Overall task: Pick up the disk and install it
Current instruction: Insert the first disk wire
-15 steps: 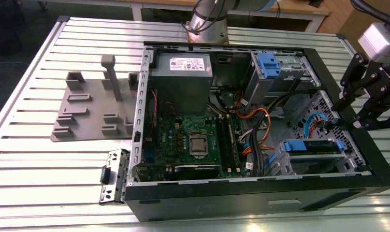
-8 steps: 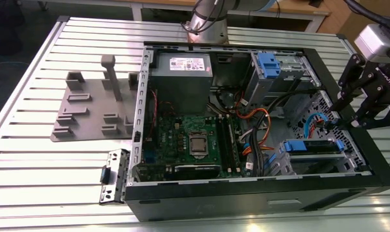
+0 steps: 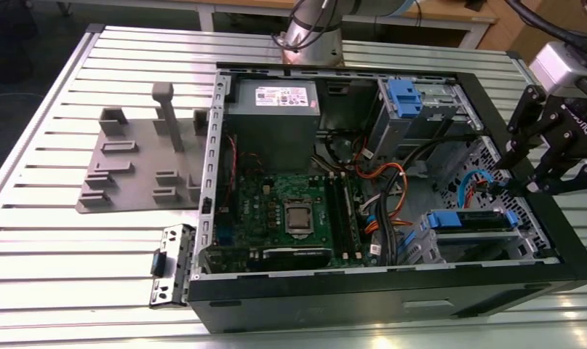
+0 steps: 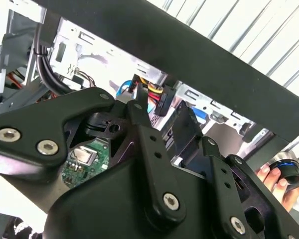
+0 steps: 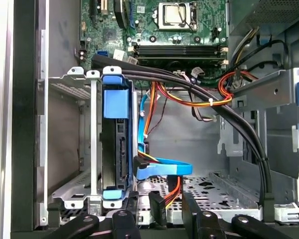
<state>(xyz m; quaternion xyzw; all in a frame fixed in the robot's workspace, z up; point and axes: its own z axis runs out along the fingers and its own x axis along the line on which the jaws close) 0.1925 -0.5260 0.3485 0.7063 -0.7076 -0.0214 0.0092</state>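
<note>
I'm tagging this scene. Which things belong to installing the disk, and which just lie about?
Job:
- disk, in its blue caddy in the drive cage
- hand
- computer case

Lying about:
- grey fixture plate
- loose bracket

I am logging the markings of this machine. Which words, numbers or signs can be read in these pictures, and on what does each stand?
No text can be read with certainty.
White label on the grey power supply box: print too small to read.
White lettering on the body of the end effector: too blurred to read.
Markings on the green motherboard: too small to read.
The disk shows its edge, with no label in sight.
</note>
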